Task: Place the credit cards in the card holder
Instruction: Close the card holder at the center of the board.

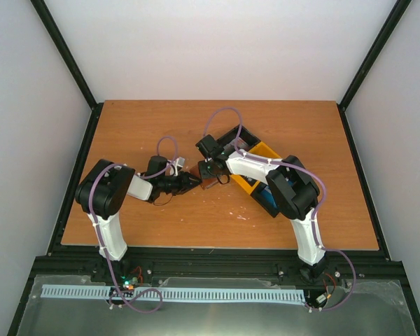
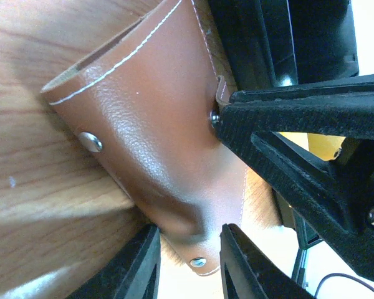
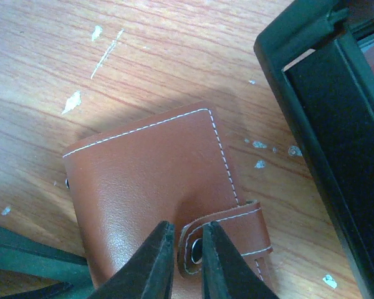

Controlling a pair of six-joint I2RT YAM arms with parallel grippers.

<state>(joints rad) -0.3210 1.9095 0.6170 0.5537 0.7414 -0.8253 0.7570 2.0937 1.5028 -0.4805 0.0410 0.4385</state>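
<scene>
The card holder [image 3: 149, 174] is a brown stitched wallet lying closed on the wooden table, small in the top view [image 1: 211, 184]. My right gripper [image 3: 188, 261] is part open at its snap tab [image 3: 237, 227], not yet pinching the tab's free end by the metal snap. My left gripper [image 2: 187, 268] is part open at the wallet's [image 2: 149, 124] opposite end. In the left wrist view the right gripper's fingers [image 2: 287, 124] meet the tab. No credit cards show clearly; only a blue patch [image 1: 269, 199] and a reddish-grey thing show inside the bins.
A black bin [image 1: 232, 138] and a yellow bin [image 1: 260, 175] stand just right of the wallet, under my right arm. The black bin's wall [image 3: 324, 124] lies close to the wallet's right. White flecks mark the table.
</scene>
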